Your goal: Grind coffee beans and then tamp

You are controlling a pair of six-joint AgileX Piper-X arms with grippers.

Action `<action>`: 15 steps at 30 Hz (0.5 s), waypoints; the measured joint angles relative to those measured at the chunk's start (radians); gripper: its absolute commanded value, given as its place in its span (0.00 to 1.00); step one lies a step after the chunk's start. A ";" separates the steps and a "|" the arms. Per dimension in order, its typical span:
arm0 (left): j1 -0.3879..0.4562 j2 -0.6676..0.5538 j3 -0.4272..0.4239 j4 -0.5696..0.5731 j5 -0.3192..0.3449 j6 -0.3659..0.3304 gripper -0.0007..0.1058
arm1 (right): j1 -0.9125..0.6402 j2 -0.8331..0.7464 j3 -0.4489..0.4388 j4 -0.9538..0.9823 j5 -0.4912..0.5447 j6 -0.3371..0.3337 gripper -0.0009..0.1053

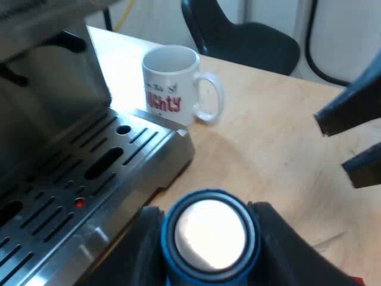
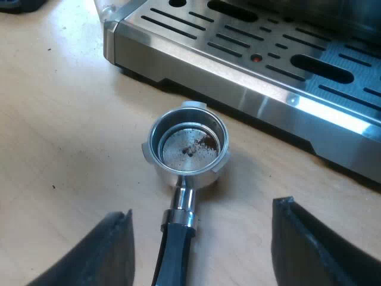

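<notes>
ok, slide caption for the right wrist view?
Open right gripper at the loose metal holder, few grounds inside, beside the drip tray.

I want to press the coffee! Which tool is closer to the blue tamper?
Left. The left tool grips the blue tamper; the right tool hangs open over the metal holder, apart.

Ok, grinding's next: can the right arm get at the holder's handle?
Probably yes: the holder lies loose on the table, its handle between the open fingers of the right gripper, nothing over it.
</notes>
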 measured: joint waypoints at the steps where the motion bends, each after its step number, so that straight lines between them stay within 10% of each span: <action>1: -0.007 0.000 -0.004 0.003 -0.002 0.000 0.06 | 0.000 0.000 0.000 -0.002 0.000 0.000 0.51; 15: -0.013 0.193 -0.150 0.006 -0.009 0.008 0.06 | 0.000 0.000 0.000 -0.021 0.000 0.000 0.51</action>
